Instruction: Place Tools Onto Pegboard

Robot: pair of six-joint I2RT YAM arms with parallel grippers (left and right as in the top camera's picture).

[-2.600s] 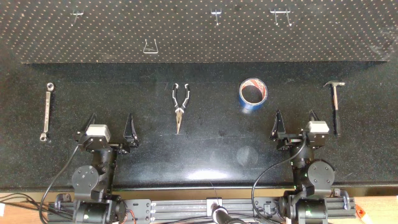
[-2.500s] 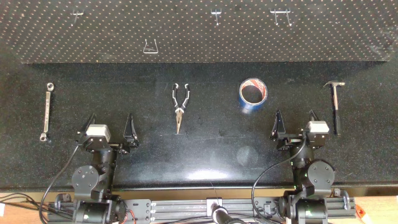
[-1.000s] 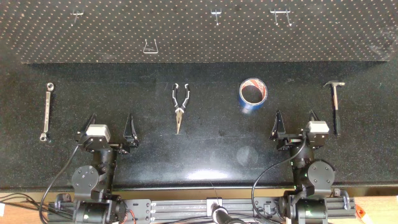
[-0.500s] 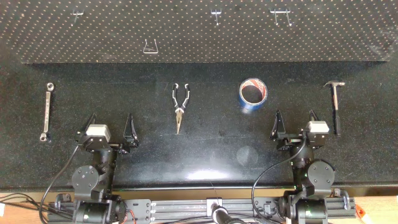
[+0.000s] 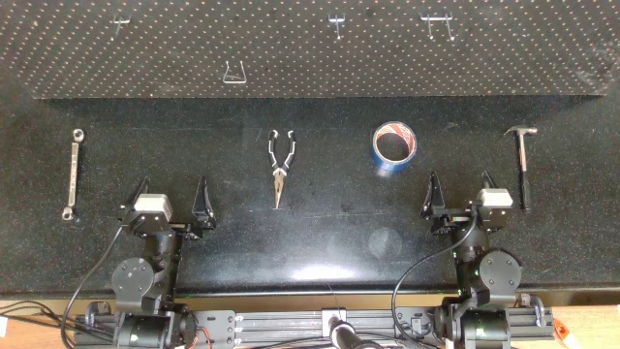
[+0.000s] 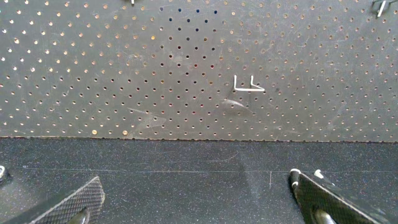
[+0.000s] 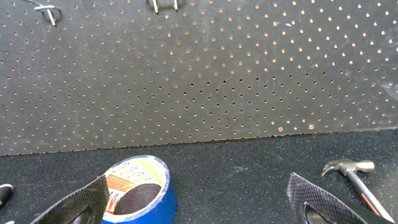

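Four tools lie in a row on the black table: a wrench (image 5: 72,174) at far left, needle-nose pliers (image 5: 280,167) in the middle, a blue tape roll (image 5: 393,145) (image 7: 137,190) and a hammer (image 5: 523,167) (image 7: 352,175) at right. The pegboard (image 5: 310,44) stands behind them with hooks: one at upper left (image 5: 119,23), a wire holder (image 5: 233,74) (image 6: 249,86), one at centre (image 5: 336,21) and a double hook (image 5: 437,23). My left gripper (image 5: 173,197) is open near the front, between wrench and pliers. My right gripper (image 5: 458,191) is open, between tape and hammer.
The pegboard's lower edge (image 5: 310,96) meets the table behind the tools. Both arm bases (image 5: 145,281) (image 5: 484,281) stand at the table's front edge. Bare table lies between the grippers and in front of the pliers.
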